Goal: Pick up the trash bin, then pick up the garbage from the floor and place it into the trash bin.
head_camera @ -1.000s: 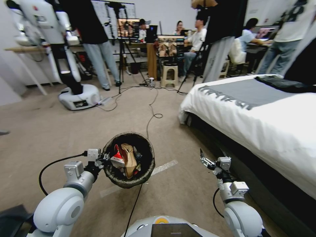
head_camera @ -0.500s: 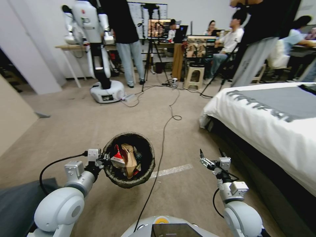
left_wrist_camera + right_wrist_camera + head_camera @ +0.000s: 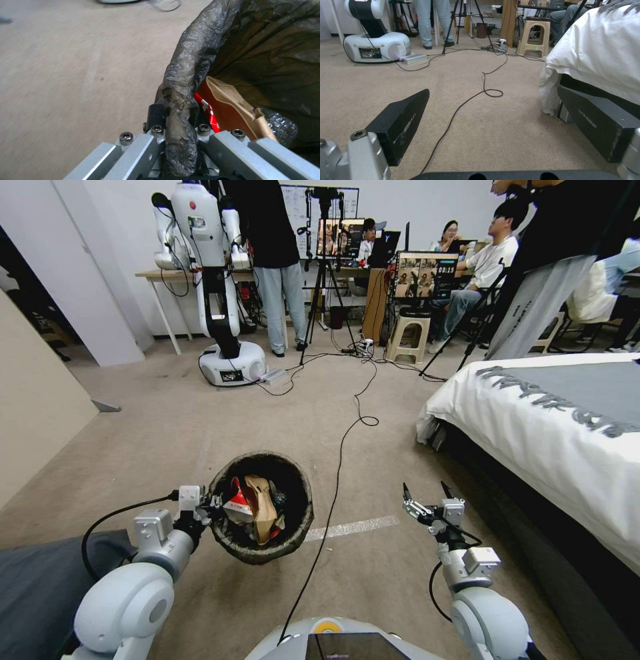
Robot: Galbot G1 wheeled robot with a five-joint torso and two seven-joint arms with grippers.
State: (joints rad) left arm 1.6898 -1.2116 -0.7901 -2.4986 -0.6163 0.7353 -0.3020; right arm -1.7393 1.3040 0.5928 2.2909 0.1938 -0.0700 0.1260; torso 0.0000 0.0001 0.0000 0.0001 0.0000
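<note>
Beige carpeted floor (image 3: 167, 433) stretches ahead of me, with a bed (image 3: 567, 427) under a white cover along my right side. Across the room stands another white robot (image 3: 217, 280) on a round base, near a table (image 3: 167, 277). A black cable (image 3: 340, 447) trails over the carpet toward me, crossing a pale tape line (image 3: 353, 527).

I hold the trash bin (image 3: 261, 505) in the air in front of my body, low and left of centre. My left gripper (image 3: 208, 505) has its fingers (image 3: 156, 112) clamped on the bin's left rim, pinching the dark bag (image 3: 190, 75) folded over it. Inside the bin lie a brown paper bag (image 3: 261, 507), a red-and-white packet (image 3: 237, 500) and a shiny wrapper (image 3: 281, 126).

My right gripper (image 3: 424, 495) hovers above the carpet beside the bed, its fingers (image 3: 401, 120) spread apart and holding nothing.
</note>
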